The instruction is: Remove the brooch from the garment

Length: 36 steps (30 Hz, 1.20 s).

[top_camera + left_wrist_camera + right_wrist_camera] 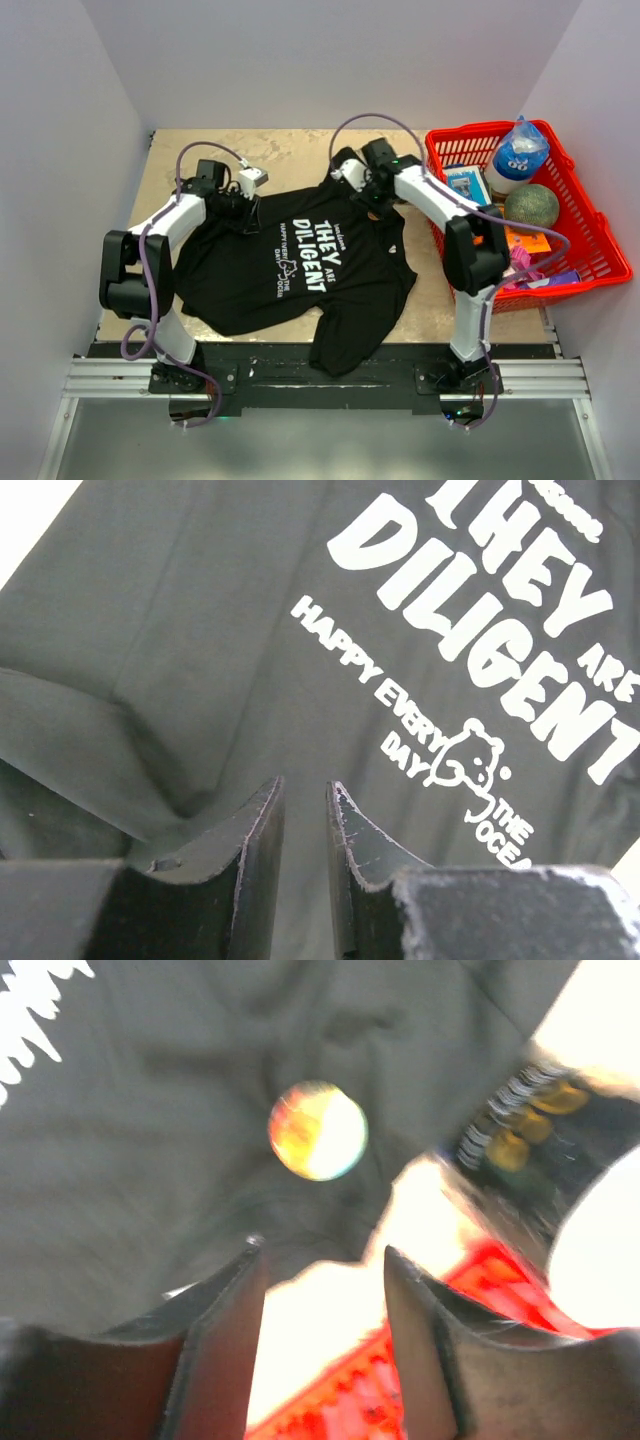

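Observation:
The garment (300, 270) is a black T-shirt with white lettering, spread on the table; the left wrist view shows its print (480, 640). A small round shiny brooch (318, 1130) sits on the cloth near the shirt's edge, just beyond my right gripper's tips. My right gripper (320, 1250) (372, 200) is open above the shirt's far right shoulder and holds nothing. My left gripper (305, 782) (238, 212) is over the shirt's far left part. Its jaws stand a narrow gap apart with the cloth below them, and a fold runs to the left finger.
A red basket (590, 230) stands at the right of the table, holding a plastic bottle (517, 155), a green ball (531, 206) and other small items. Its red rim (350, 1390) shows under the right fingers. White walls close in the left, back and right.

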### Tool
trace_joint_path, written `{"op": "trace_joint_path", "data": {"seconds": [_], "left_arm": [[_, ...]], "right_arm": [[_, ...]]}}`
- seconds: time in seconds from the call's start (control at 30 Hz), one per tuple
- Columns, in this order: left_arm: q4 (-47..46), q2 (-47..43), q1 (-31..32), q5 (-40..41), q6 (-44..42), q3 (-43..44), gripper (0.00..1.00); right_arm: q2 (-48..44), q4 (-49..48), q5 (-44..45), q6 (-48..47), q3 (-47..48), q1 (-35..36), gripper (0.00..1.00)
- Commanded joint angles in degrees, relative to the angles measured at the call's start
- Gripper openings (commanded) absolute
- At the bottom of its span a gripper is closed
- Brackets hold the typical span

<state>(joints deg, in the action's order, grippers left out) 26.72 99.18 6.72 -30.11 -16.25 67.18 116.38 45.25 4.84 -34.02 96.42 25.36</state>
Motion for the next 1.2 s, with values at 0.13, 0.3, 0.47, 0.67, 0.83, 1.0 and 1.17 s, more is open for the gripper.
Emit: {"op": "trace_joint_path", "data": {"seconds": [0.13, 0.3, 0.47, 0.67, 0.83, 1.0, 1.17], "left_arm": [[0.2, -2.8, -0.1, -1.4, -4.3, -2.7, 0.29], [3.2, -1.4, -0.1, 1.0, -6.9, -1.3, 0.29], [5.7, 0.0, -0.1, 2.6, -7.3, 0.4, 0.29], [7.3, 1.7, 0.0, 2.5, -6.5, 0.1, 0.28], [8.1, 3.1, 0.3, 3.8, -6.6, 1.5, 0.28], [8.3, 3.2, 0.4, 5.1, -6.9, 1.9, 0.27], [8.7, 3.0, 0.4, 5.1, -7.1, 1.0, 0.27]], "right_arm": [[-14.9, -17.6, -17.7, -29.8, -18.6, -6.6, 0.61], [-14.1, -19.8, -23.6, -36.5, -20.0, -8.6, 0.60], [-11.8, -20.3, -27.0, -42.9, -21.4, -8.8, 0.59], [-7.5, -19.7, -28.6, -48.7, -19.2, -9.7, 0.56], [-4.7, -17.0, -29.7, -51.8, -16.7, -10.5, 0.54], [-4.3, -20.1, -29.0, -54.1, -18.5, -10.9, 0.53], [-3.0, -17.6, -29.7, -53.0, -14.4, -11.7, 0.51]]}}
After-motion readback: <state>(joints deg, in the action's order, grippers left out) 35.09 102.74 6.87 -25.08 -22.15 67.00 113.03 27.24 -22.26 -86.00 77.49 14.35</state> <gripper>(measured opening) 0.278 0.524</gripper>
